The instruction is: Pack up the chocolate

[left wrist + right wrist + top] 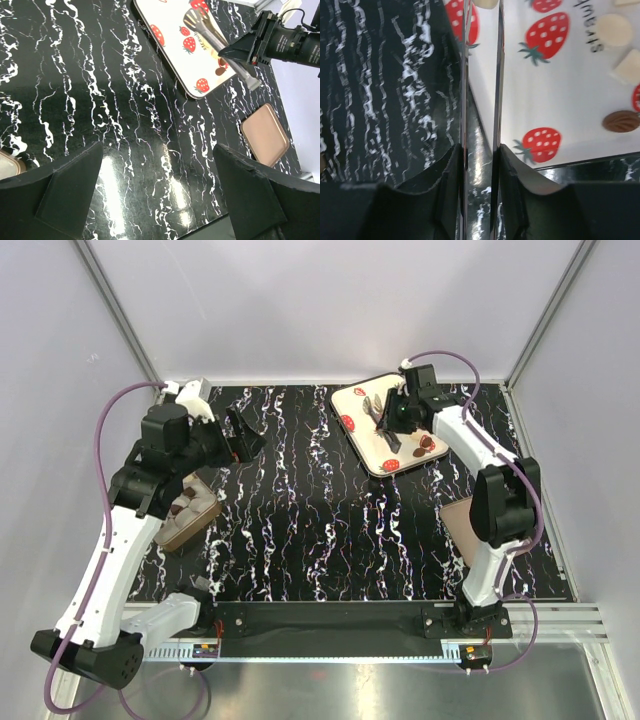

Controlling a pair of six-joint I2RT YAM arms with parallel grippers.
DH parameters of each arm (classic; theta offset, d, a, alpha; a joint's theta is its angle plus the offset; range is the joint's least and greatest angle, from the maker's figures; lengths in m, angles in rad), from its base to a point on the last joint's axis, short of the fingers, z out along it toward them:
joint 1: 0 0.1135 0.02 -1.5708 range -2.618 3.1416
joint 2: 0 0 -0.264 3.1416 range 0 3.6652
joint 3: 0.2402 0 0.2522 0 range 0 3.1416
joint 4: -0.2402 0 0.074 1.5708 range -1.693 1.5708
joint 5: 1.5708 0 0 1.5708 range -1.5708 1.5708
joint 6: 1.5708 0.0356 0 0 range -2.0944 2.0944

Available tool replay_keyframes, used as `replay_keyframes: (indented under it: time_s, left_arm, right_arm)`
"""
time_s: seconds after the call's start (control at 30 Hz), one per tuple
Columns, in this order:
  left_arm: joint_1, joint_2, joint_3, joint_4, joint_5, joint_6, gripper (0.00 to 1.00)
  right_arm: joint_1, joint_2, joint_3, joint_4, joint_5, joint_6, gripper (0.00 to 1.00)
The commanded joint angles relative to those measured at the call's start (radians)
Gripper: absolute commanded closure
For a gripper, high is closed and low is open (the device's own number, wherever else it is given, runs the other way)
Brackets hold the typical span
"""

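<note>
Creamy white chocolates (615, 29) and a dark brown one (621, 121) lie on the white strawberry-print tray (580, 100). In the top view, dark pieces (426, 445) sit at the right of the tray (368, 443). My right gripper (480, 165) is shut on metal tongs (465, 75) and hangs over the tray (400, 415). The tongs' arms stand slightly apart, and a white piece (485, 2) shows between them at the frame's top edge. My left gripper (160, 195) is open and empty above the table at the far left (240, 435). Near it, a brown box (190, 525) holds several chocolates (183, 505).
A flat brown rounded lid (264, 134) lies on the black marbled table at the right, partly behind my right arm in the top view (458, 525). The box's corner shows in the left wrist view (6, 165). White walls and a metal frame enclose the table.
</note>
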Motion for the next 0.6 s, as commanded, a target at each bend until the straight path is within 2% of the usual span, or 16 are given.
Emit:
replay_keyframes:
  time_s: [0.0,0.23,0.37,0.57]
  left_arm:
    - [0.002,-0.007,0.017,0.031,0.056,-0.008,0.01]
    - [0.002,-0.001,0.044,0.023,0.076,-0.006,0.01]
    - [0.002,0.014,0.096,0.009,0.088,-0.005,0.01]
    - [0.002,0.043,0.236,-0.021,0.093,-0.006,0.01]
  right_arm:
    - [0.079,-0.102,-0.019,0.051,-0.087,0.035,0.67]
    - [0.373,-0.081,0.044,0.058,-0.085,0.059,0.67]
    - [0.503,0.006,0.132,0.081,-0.107,0.059,0.67]
    - [0.628,0.134,0.261,0.11,-0.15,0.061,0.67]
